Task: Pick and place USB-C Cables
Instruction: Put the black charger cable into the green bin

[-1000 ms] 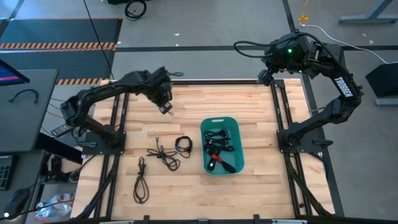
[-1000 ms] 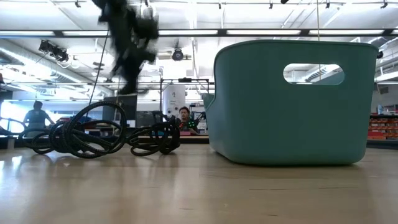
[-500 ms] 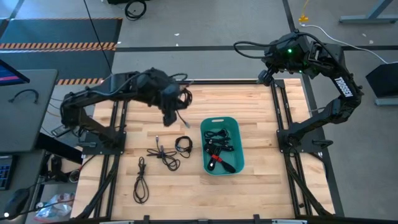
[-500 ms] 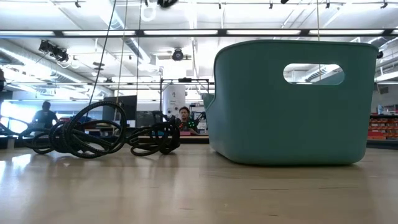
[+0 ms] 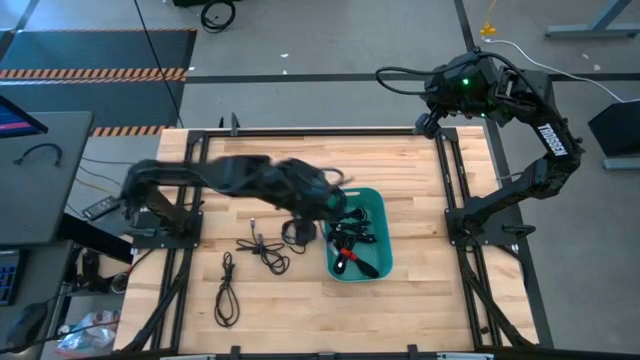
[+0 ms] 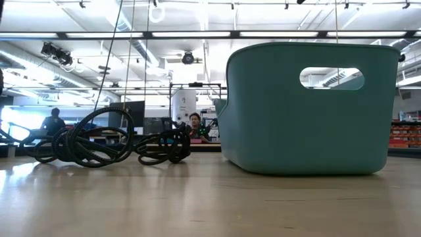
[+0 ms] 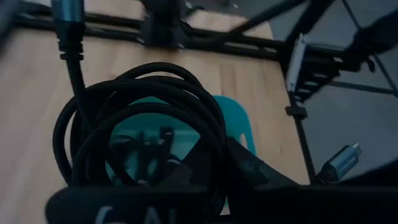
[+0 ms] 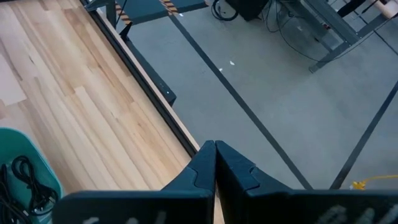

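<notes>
My left gripper (image 5: pixel 326 192) hangs above the far-left rim of the teal tub (image 5: pixel 378 205), shut on a coiled black USB-C cable (image 7: pixel 144 93). A silver plug (image 7: pixel 340 162) dangles from that coil. Several cable bundles (image 5: pixel 352 238) lie in the tub, one with a red band (image 5: pixel 345 262). Three more cables lie on the table left of the tub: a small coil (image 5: pixel 296 232), a loose tangle (image 5: pixel 263 250) and a long loop (image 5: pixel 227 291). The low view shows the tub (image 6: pixel 309 108) and the table cables (image 6: pixel 99 141), no gripper. My right gripper (image 8: pixel 214 151) is shut, parked past the table's far right corner. My left gripper holds the coiled cable by the part of its loops nearest the fingers (image 7: pixel 208 149); the fingers themselves cover the exact spot. Several turns of the coil stand out ahead of the fingers. The coil is lifted clear, above the tub (image 7: pixel 241 124).
The bare wooden table (image 5: pixel 250 330) runs along the near side and the far side (image 5: pixel 380 160). Black frame rails (image 5: pixel 445 180) run down both table sides. People and equipment show in the room beyond (image 6: pixel 195 123).
My left gripper has swung from the far-left part of the table toward the right and near side, ending over the tub's far-left rim, carrying the cable coil. It rose out of the low view early in that move. The other cables and the tub stayed put.
</notes>
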{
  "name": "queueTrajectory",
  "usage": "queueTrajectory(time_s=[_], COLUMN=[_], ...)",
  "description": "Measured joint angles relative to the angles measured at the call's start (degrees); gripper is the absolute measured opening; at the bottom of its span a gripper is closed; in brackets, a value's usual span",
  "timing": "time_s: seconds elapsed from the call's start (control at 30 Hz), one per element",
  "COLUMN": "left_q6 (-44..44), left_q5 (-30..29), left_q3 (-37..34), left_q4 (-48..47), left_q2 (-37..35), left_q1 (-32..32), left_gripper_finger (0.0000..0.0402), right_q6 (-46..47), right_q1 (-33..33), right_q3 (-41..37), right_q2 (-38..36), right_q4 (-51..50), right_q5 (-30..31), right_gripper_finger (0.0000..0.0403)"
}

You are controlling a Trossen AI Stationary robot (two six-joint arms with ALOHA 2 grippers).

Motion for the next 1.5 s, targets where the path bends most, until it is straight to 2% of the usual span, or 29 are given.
queueTrajectory(time_s=[0.17,0.47,0.7,0.93,1.13,1.5], left_q6=[0.02,0.1,2.79,4.13,4.44,4.09], left_q5=[3.39,3.42,3.23,3.41,5.88,7.27], left_q3=[0.0,0.0,0.0,0.0,0.0,0.0], left_q4=[4.53,5.47,5.43,5.62,5.67,5.32], left_q2=[6.86,18.84,25.61,29.94,33.06,33.31], left_q1=[0.47,3.31,4.76,5.27,6.28,7.58], left_gripper_finger=[0.0024,0.0024,0.0024,0.0024,0.0024,0.0024], right_q6=[0.02,0.02,0.02,0.02,0.04,0.06], right_q1=[0.0,0.0,0.0,0.0,0.0,0.0], right_q3=[0.0,-0.02,0.0,-0.02,0.0,0.0], right_q2=[-0.01,0.0,0.0,-0.02,-0.02,-0.02], right_q4=[-0.02,-0.04,-0.04,-0.04,-0.06,-0.04], right_q5=[-0.23,-0.47,-0.47,-0.52,-0.61,-0.6], right_gripper_finger=[0.0016,0.0016,0.0016,0.0016,0.0016,0.0016])
